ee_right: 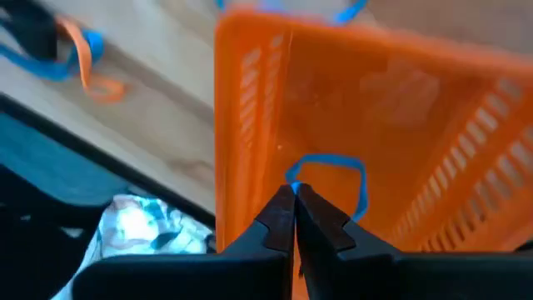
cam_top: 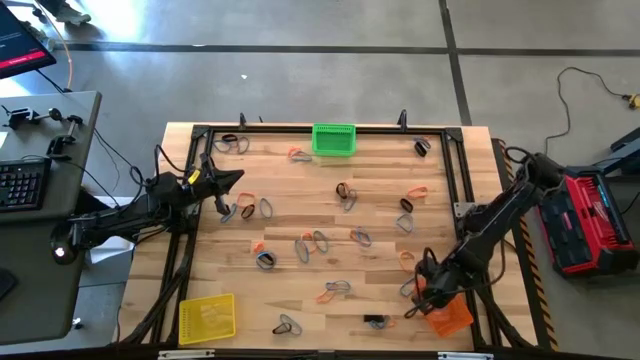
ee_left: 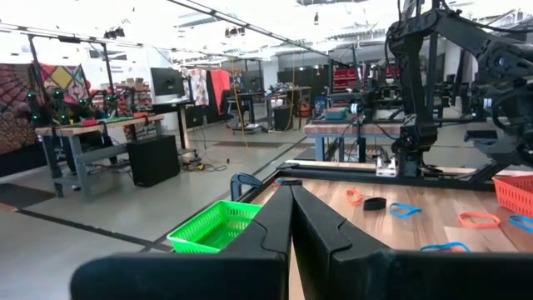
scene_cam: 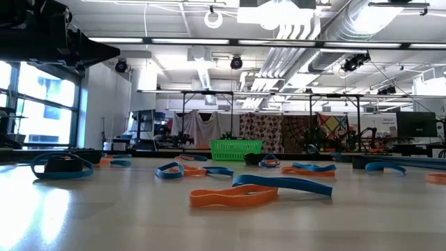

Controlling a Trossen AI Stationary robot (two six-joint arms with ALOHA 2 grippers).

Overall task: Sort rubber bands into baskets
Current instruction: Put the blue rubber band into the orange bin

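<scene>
At the lower right of the high view, the right gripper [ee_right: 293,190] hangs over the orange basket [cam_top: 447,318], clenched on a blue rubber band [ee_right: 333,169]. The left gripper [cam_top: 236,178], at the left edge, is clenched on nothing. The green basket [cam_top: 333,139] sits top centre, the yellow basket [cam_top: 207,317] lower left; loose bands [cam_top: 311,243] scatter between.

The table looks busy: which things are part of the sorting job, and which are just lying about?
Job: rubber bands; green basket; yellow basket; orange basket; right gripper, shut on a blue band.
Lying about: keyboard; red case.
</scene>
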